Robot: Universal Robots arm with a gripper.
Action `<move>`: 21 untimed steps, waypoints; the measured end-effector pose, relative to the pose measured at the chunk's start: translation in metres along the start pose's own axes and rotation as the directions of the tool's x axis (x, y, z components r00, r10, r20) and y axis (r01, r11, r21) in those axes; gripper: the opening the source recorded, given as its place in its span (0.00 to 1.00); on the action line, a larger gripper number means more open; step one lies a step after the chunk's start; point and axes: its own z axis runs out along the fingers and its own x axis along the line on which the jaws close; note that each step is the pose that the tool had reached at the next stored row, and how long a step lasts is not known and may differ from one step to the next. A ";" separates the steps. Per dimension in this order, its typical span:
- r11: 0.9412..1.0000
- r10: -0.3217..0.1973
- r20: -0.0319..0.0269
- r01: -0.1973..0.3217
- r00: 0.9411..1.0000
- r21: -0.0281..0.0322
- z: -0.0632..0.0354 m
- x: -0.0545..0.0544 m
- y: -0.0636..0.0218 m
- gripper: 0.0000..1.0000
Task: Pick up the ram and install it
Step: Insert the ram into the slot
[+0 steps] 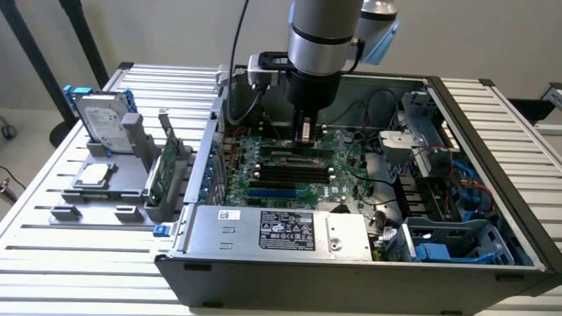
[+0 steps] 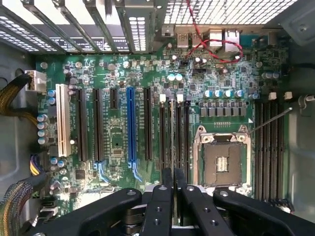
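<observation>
Because its contact edge must meet a slot squarely, the ram [image 2: 173, 130] is being gripped upright and edge-on by the clenched jaws, over the black memory slots [image 2: 162, 132] beside the processor socket [image 2: 220, 164]; seating cannot be judged.

Robot lab: open PC case [image 1: 263, 280], slatted workbench [image 1: 79, 270].

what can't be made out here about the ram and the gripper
1. Whether the ram's ends are latched: wrist view, the fingers cover the near end.
2. The near edge of the motherboard: exterior view, the power supply hides it.
</observation>
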 end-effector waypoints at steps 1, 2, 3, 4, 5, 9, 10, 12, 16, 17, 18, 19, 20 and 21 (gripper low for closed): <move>1.000 0.000 0.000 0.000 1.000 0.000 0.0017 0.000 0.0000 0.13; 1.000 0.000 0.000 0.000 1.000 0.000 0.0034 0.001 -0.0001 0.13; 1.000 0.001 0.000 -0.001 1.000 0.000 0.0053 0.001 -0.0002 0.13; 1.000 0.000 0.000 0.000 1.000 0.000 0.0071 0.001 -0.0003 0.13; 1.000 0.000 0.000 0.000 1.000 0.000 0.0090 0.001 -0.0004 0.13; 1.000 0.000 0.000 0.000 1.000 0.000 0.0162 0.001 -0.0007 0.13; 1.000 0.000 0.000 0.000 1.000 0.000 0.0180 0.001 -0.0008 0.13; 1.000 0.000 0.000 0.000 1.000 0.000 0.0216 0.002 -0.0009 0.13; 1.000 0.000 0.000 0.000 1.000 0.000 0.0288 0.002 -0.0012 0.13; 1.000 0.001 0.000 -0.001 1.000 0.000 0.0306 0.002 -0.0012 0.13; 1.000 0.001 0.000 -0.001 1.000 0.000 0.0324 0.002 -0.0013 0.13; 1.000 0.001 0.000 -0.001 1.000 -0.001 0.0339 0.002 -0.0014 0.13; 1.000 0.000 0.000 0.000 1.000 -0.001 0.0343 0.003 -0.0014 0.13; 1.000 0.000 0.000 0.000 1.000 -0.001 0.0344 0.003 -0.0014 0.13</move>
